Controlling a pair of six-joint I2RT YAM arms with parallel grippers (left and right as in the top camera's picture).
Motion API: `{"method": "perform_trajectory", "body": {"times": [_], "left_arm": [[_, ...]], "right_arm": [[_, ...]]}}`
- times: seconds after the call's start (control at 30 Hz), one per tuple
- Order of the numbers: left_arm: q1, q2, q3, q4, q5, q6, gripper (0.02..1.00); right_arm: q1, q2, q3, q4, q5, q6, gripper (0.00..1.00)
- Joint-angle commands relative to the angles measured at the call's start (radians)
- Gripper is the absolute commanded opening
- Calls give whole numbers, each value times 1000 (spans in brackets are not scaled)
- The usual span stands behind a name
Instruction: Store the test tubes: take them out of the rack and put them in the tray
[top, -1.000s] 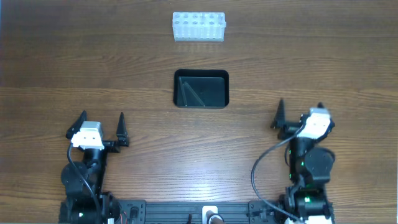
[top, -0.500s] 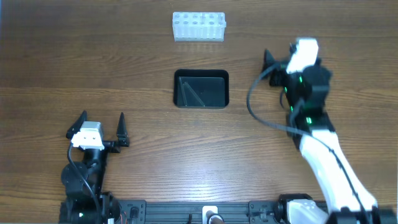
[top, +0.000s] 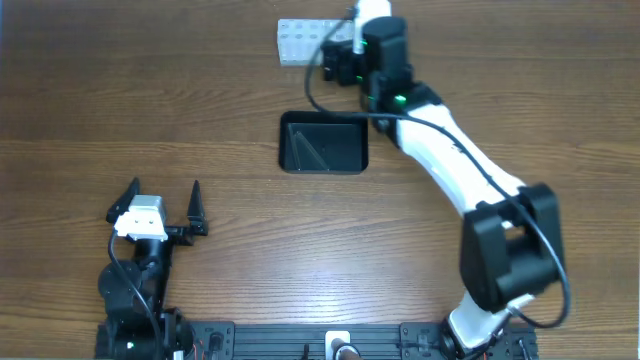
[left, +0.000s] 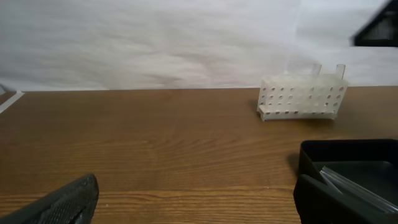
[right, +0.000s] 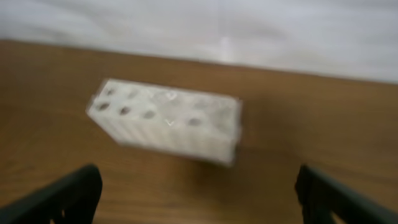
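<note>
The white test tube rack (top: 298, 40) stands at the far middle of the table, blurred in the right wrist view (right: 168, 127). From the left wrist view the rack (left: 303, 98) has two clear tubes (left: 339, 70) upright at one end. The black tray (top: 284, 143) lies nearer than the rack, with clear tubes (top: 308, 150) lying in it. My right gripper (top: 335, 48) hangs open over the rack's right end, nothing between its fingers (right: 59, 196). My left gripper (top: 163, 200) stands open near its base, far from both.
The right arm (top: 450, 160) stretches diagonally from bottom right across the table past the tray's right side. Bare wood surrounds the rack and tray. A pale wall backs the far edge (left: 155, 50).
The right arm has swung from its base at the lower right up and leftward to the rack. The left arm, rack and tray have stayed put.
</note>
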Motion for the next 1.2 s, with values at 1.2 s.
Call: {"method": "perform_trajectory", "body": {"times": [1.2], "left_arm": [[7, -10, -6, 1, 12, 14, 1000]], "right_arm": [[87, 353, 338, -19, 286, 210, 987]]}}
